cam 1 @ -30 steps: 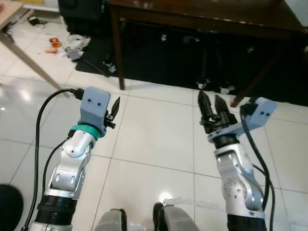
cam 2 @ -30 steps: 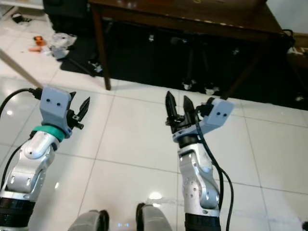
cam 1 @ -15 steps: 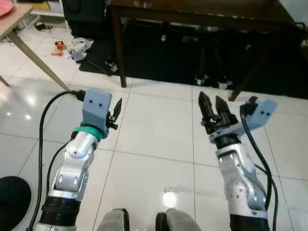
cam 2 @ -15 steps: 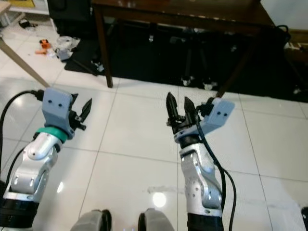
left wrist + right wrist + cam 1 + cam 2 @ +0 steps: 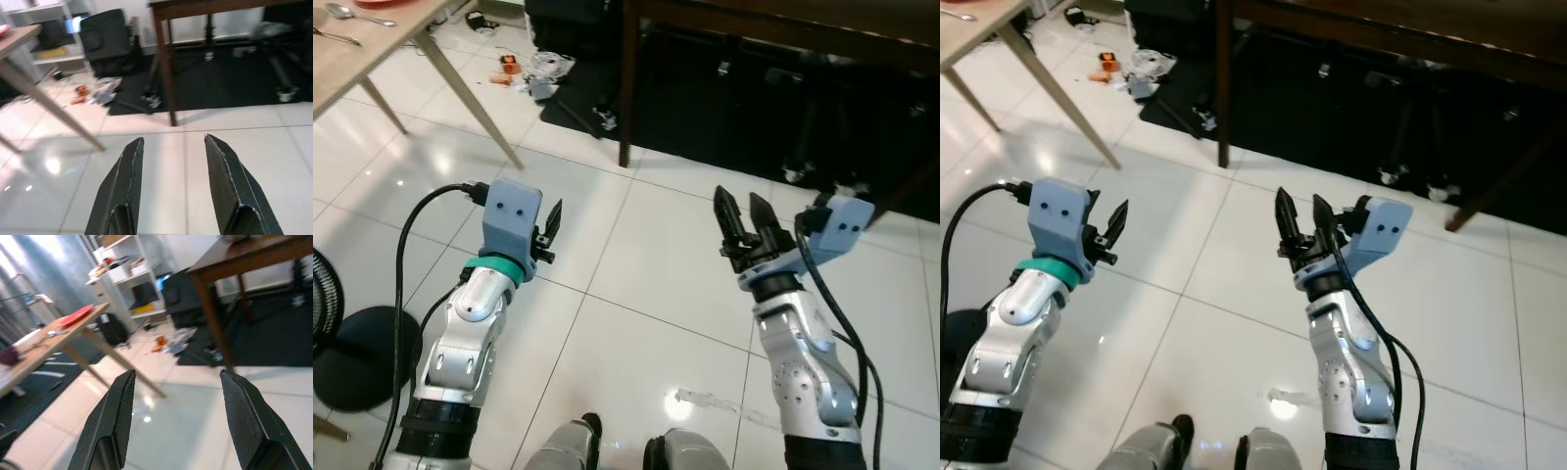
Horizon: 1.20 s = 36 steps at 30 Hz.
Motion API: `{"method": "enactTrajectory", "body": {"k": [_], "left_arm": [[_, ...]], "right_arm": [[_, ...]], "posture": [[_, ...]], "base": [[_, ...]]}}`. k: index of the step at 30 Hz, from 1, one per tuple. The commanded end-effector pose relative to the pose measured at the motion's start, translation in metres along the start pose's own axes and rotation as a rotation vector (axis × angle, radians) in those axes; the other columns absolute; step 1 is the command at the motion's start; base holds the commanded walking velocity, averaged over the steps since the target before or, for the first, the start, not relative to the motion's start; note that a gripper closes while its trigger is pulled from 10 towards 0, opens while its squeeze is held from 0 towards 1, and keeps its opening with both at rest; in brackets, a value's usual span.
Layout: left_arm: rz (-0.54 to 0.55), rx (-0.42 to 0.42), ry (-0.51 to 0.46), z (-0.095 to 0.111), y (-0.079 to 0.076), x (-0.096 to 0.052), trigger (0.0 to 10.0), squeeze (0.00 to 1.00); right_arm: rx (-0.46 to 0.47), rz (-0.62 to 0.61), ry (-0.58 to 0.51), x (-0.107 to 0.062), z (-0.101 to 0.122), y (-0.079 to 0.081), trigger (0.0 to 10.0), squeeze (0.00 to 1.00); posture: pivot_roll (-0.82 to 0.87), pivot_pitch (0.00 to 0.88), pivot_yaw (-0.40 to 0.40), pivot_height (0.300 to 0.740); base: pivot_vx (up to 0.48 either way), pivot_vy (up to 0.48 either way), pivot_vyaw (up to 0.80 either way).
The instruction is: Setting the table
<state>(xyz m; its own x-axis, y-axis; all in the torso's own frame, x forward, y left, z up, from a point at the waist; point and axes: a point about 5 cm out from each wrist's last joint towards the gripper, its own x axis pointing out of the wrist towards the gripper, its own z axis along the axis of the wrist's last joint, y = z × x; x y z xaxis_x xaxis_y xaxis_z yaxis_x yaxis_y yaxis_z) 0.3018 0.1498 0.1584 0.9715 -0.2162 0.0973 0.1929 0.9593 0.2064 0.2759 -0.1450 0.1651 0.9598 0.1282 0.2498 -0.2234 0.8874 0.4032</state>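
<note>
1. The light wooden bench (image 5: 73, 340) stands off to the robot's left, well apart from both arms; the dark bench (image 5: 783, 24) stands ahead. The robot is on the glossy tiled floor (image 5: 636, 294) between them, so the task looks barely begun: nothing is carried.

2. Biggest risk, as I judge it: walking toward the light bench could catch a foot or an arm on its slanted leg (image 5: 475, 103), which angles out over the floor and is easy to clip.

3. A black round base (image 5: 362, 357) sits on the floor just beside the left arm; stepping on it could upset the robot's balance.

4. Loose clutter (image 5: 543, 73) lies on the floor near the dark bench, another trip hazard.

5. The left gripper (image 5: 173, 183) is released, its fingers spread with bare floor between them. The right gripper (image 5: 176, 423) is likewise released and grasps nothing.

6. Containers: a red plate (image 5: 74, 316) rests on the light bench; whether anything lies in it cannot be told. A spoon (image 5: 354, 14) lies on the bench top near its edge, and a careless reach could knock it off.
</note>
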Motion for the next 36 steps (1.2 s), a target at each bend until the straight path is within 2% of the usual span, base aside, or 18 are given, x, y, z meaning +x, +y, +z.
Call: {"method": "enactTrajectory", "body": {"k": [1,23,36], "left_arm": [[0.004,-0.006,0.029,-0.0053,-0.0026,-0.0026,10.0,0.00],[0.013,-0.001,0.029,-0.0034,-0.0031,0.0003,10.0,0.00],[0.058,-0.013,0.030,-0.0019,-0.0001,0.0048,10.0,0.00]], "right_arm": [[-0.005,-0.001,0.012,-0.0018,-0.0020,-0.0008,10.0,0.00],[0.004,0.012,0.006,-0.0002,-0.0025,0.0014,10.0,0.00],[0.002,0.017,0.005,-0.0001,-0.0019,0.0012,10.0,0.00]], "posture": [[0.01,0.040,0.026,0.740],[0.02,0.038,0.029,0.740],[0.02,0.035,0.028,0.740]], "base": [[0.000,0.000,0.77],[0.000,0.000,0.77],[0.000,0.000,0.78]]}}
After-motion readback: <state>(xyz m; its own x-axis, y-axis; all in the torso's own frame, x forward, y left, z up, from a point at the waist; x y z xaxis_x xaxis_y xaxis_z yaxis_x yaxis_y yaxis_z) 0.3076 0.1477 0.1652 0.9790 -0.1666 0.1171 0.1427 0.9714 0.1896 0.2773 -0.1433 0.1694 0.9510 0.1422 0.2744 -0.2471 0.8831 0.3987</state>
